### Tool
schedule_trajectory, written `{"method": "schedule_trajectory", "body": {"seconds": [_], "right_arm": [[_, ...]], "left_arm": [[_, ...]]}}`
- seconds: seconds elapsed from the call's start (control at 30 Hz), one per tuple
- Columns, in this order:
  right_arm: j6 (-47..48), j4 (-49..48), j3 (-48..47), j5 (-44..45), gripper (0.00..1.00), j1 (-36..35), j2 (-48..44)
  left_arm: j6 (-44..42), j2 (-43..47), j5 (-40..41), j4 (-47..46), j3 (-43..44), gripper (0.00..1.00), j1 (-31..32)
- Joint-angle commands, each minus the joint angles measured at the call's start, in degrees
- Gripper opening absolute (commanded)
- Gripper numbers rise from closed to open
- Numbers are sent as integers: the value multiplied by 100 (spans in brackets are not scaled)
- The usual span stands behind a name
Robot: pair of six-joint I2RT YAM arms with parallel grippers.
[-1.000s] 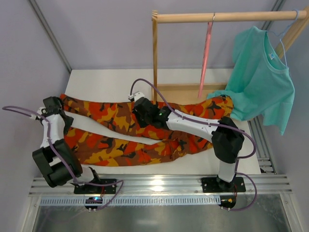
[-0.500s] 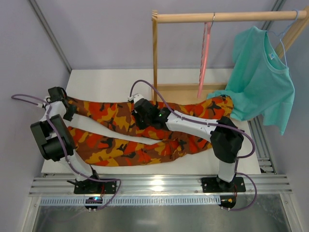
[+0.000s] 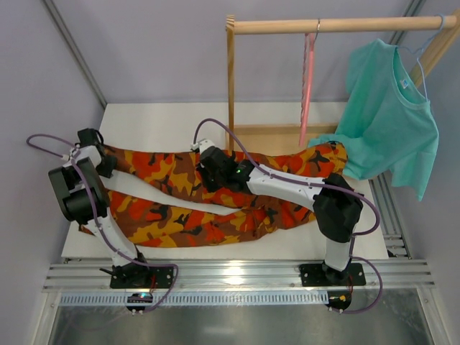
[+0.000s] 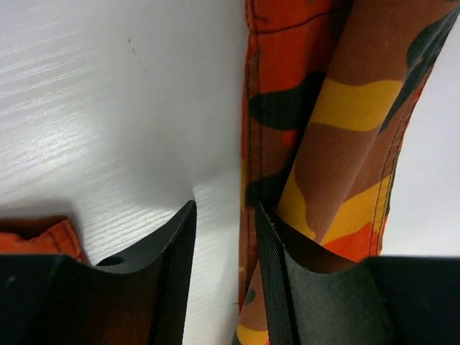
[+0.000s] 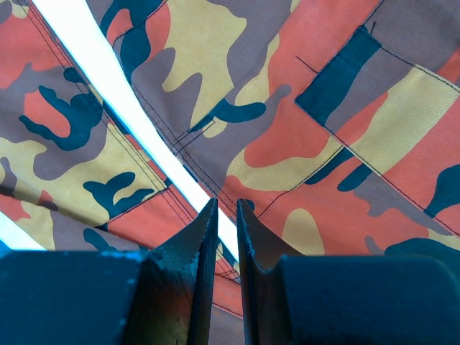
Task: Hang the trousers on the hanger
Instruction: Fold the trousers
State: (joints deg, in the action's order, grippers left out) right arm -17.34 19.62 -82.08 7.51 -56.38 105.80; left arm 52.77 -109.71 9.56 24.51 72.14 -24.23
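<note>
Orange-camouflage cloth trousers, flat on worktop; left gripper narrowly parted at their hem, seemingly for pickup; right gripper narrow at their leg fork, grasp unclear.

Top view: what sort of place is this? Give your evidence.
Likely a robot lab cell for laundry practice: two arms bolted to a white table, a wooden clothes rail, camouflage trousers laid flat.

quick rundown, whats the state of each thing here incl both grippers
trousers, lying spread flat on the table, not on any hanger
hanger, bare, hooked on the wooden rail
teal T-shirt, hung on the light-blue hanger at the rail's right end
left gripper, jaws apart at a trouser leg's hem edge
right gripper, jaws nearly together over the trousers' middle, grip unclear
</note>
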Motion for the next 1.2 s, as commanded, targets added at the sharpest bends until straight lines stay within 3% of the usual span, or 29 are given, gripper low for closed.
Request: {"method": "schedule_trajectory", "body": {"seconds": [0.0, 0.3, 0.63, 0.73, 0.8, 0.9, 1.0, 1.17], "right_arm": [[12, -221, -194, 102, 20, 13, -200], [38, -116, -423, 146, 20, 22, 81], [29, -160, -414, 137, 20, 13, 81], [38, -151, -414, 128, 20, 22, 55], [29, -142, -396, 163, 20, 22, 29], [55, -99, -370, 233, 20, 13, -24], [64, -28, -405, 251, 20, 13, -94], [-137, 25, -274, 120, 20, 13, -349]], "left_arm": [[119, -252, 72, -289, 239, 40, -12], [145, -524, 116, -246, 379, 41, 6], [-180, -1227, 740, 1230, 1671, 39, 252], [-145, -1290, 731, 1381, 1655, 30, 252], [-136, -1255, 801, 1451, 1576, 17, 252], [-145, -1184, 1003, 1678, 1505, 5, 252], [-188, -1000, 1328, 1846, 1417, 0, 261], [-487, -649, 1679, 1978, 1163, 0, 252]]}}
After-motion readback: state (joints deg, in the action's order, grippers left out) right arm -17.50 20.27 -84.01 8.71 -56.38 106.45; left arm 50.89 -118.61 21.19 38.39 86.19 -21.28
